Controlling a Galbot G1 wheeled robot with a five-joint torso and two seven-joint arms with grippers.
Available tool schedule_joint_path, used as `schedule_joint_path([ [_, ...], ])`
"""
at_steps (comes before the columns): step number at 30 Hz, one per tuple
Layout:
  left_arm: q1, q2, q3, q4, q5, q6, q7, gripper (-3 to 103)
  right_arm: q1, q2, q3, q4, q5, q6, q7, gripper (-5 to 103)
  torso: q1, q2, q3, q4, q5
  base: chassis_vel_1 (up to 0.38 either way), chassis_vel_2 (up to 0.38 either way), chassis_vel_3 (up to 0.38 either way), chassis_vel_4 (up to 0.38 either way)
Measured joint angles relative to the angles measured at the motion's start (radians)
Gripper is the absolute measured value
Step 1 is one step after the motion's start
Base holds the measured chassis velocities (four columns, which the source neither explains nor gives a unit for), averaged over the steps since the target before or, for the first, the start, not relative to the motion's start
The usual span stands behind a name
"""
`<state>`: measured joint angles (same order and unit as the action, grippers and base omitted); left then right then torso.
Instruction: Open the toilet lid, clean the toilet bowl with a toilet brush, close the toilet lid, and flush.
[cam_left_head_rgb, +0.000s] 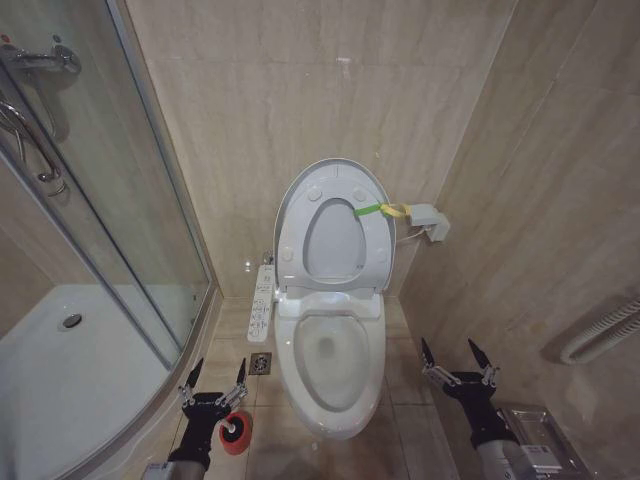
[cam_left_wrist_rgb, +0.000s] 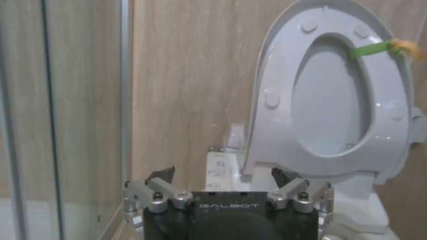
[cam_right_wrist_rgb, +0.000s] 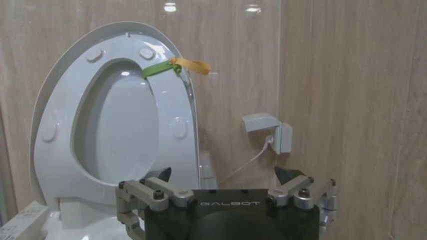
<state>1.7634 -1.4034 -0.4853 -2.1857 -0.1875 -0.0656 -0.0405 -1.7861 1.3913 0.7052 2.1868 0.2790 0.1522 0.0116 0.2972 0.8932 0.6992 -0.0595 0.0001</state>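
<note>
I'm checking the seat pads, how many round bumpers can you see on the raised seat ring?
4 on the raised seat ring: two near its top, two lower down at its sides. None looks hidden.

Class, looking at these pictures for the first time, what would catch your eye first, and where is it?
The toilet lid stands raised against the back wall, seat up with it, a yellow-green strap at its edge. Below, the toilet bowl lies open. The left tool and right tool hang open on either side of it.
</note>
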Motion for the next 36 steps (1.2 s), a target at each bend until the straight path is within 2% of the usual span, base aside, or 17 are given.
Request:
schedule_joint_path([
  [5, 0.023, -0.002, -0.007, -0.048, 0.047, 0.04, 0.014, 99, 0.0, 0.0, 0.0, 0.0, 0.0, 0.0, 0.0, 100, 0.0, 0.0, 0.0, 0.0, -0.0001, 0.0, 0.0, 0.0, 0.0],
  [11, 0.041, -0.024, -0.028, -0.053, 0.108, 0.011, 0.011, 100, 0.0, 0.0, 0.0, 0.0, 0.0, 0.0, 0.0, 100, 0.0, 0.0, 0.0, 0.0001, 0.0, 0.0, 0.0, 0.0, 0.0],
  [18, 0.062, -0.024, -0.026, -0.035, 0.103, -0.038, -0.003, 100, 0.0, 0.0, 0.0, 0.0, 0.0, 0.0, 0.0, 100, 0.0, 0.0, 0.0, 0.0, -0.0001, 0.0, 0.0, 0.0, 0.0],
  [28, 0.1, -0.031, -0.034, -0.098, 0.118, -0.046, -0.034, 100, 0.0, 0.0, 0.0, 0.0, 0.0, 0.0, 0.0, 100, 0.0, 0.0, 0.0, 0.0001, 0.0, 0.0, 0.0, 0.0, 0.0],
  [36, 0.102, -0.028, -0.036, -0.098, 0.12, -0.052, -0.036, 100, 0.0, 0.0, 0.0, 0.0, 0.0, 0.0, 0.0, 100, 0.0, 0.0, 0.0, 0.0, -0.0002, 0.0, 0.0, 0.0, 0.0],
])
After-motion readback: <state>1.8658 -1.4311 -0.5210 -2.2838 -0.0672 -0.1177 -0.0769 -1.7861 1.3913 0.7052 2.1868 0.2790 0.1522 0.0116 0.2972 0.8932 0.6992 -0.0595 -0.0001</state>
